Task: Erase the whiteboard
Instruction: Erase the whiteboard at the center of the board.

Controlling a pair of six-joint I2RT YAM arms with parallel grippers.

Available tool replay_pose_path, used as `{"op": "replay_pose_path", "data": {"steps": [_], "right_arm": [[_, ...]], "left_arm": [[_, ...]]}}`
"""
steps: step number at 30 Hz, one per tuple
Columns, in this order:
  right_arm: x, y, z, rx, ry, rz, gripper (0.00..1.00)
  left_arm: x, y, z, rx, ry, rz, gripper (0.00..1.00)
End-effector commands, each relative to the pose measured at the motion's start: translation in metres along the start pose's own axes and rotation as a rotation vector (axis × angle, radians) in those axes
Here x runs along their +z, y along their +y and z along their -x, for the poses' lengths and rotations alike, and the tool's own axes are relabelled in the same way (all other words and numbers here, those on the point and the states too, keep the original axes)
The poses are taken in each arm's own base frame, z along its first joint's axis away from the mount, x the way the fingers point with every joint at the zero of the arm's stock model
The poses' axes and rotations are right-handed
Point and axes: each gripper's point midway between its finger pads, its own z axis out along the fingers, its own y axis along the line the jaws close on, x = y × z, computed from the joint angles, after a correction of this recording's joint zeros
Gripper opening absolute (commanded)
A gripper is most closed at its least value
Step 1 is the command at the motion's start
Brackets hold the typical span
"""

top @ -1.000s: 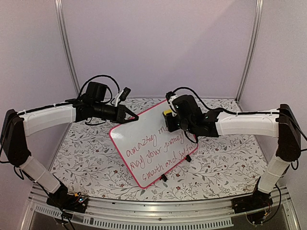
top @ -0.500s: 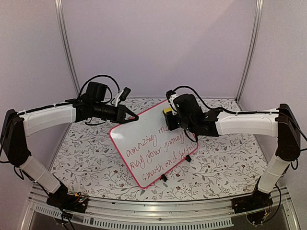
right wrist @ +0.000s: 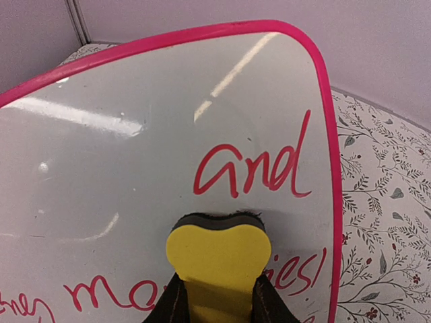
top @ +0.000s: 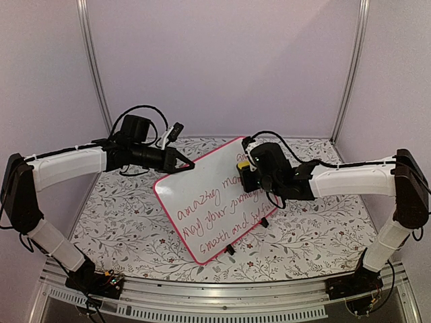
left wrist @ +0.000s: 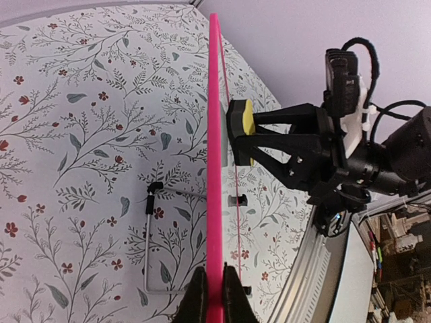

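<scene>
The whiteboard [top: 209,205], white with a pink-red frame, stands tilted at mid-table with red handwriting across it. My left gripper [top: 188,165] is shut on its upper left edge; in the left wrist view the frame [left wrist: 215,134] runs edge-on between the gripper's fingertips [left wrist: 214,296]. My right gripper [top: 248,172] is shut on a yellow block eraser [top: 242,165]. The eraser's dark felt face is pressed on the board near its upper right corner. In the right wrist view the eraser [right wrist: 219,259] sits just below the red word "and" [right wrist: 252,171], and the right gripper [right wrist: 217,306] clamps its sides.
A floral cloth [top: 316,229] covers the table. Two black clip feet [top: 264,222] sit on the board's lower edge. A bent wire stand [left wrist: 149,235] lies behind the board. Metal posts [top: 94,74] rise at the back corners, and a rail [top: 222,299] lines the front edge.
My right gripper has slid the eraser a little down and to the right on the board, uncovering the word "and". The left gripper and the board have stayed put.
</scene>
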Motion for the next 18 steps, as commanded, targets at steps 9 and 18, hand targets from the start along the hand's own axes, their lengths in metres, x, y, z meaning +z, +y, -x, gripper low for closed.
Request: {"op": "replay_pose_path", "data": {"steps": [9,18], "right_arm": [[0.013,-0.01,0.013,-0.007,0.017,-0.012,0.26],[0.019,-0.005,0.04,-0.005,-0.023,0.017,0.26]], "left_arm": [[0.004,-0.011,-0.004,0.082,0.008,-0.034,0.0],[0.003,-0.011,-0.004,0.082,0.006,-0.033,0.0]]}}
